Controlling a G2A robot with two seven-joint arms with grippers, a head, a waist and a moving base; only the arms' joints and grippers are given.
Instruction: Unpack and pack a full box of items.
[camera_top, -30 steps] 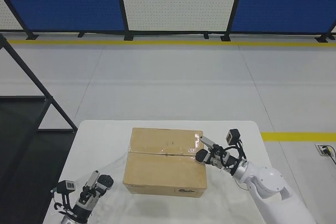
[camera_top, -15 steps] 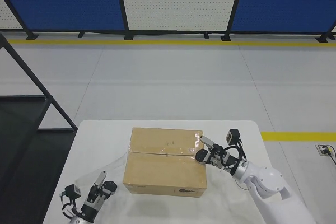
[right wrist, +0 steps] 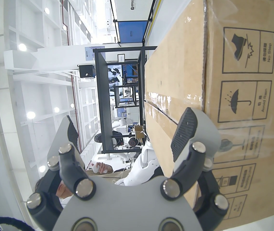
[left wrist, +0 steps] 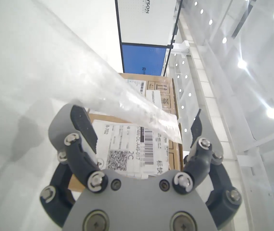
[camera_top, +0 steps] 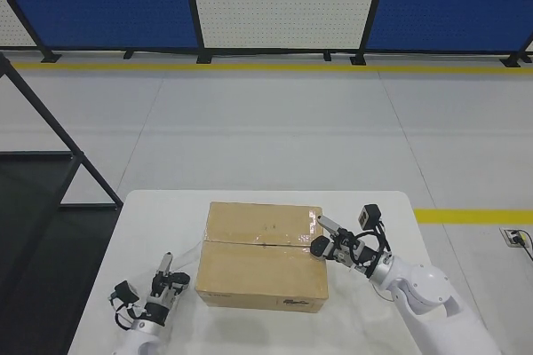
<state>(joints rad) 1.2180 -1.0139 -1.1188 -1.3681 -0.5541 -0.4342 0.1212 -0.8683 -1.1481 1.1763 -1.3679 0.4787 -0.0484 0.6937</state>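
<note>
The top view is showing the cardboard box sitting closed at the middle of the white tabletop, with its long flap seam running left to right. The left gripper is hovering just beside the box's left end, toward the tabletop's near-left corner. The right gripper is resting at the right end of the seam.

The left wrist view is adding what the top view is too far off to show. White shipping labels with barcodes are covering the box's end panel. A translucent, crinkled plastic strip is crossing in front of the left gripper's spread jaws, and nothing is being gripped.

The right wrist view is showing printed handling symbols under glossy clear tape on the other end panel. It also shows matte brown board and ribbed dark rubber pads. The right gripper's jaws are standing wide apart, one finger lying close against the box's upper edge.

Since the earlier frames the left arm has been swinging in from the near-left corner toward the box, while the right arm is staying put.
</note>
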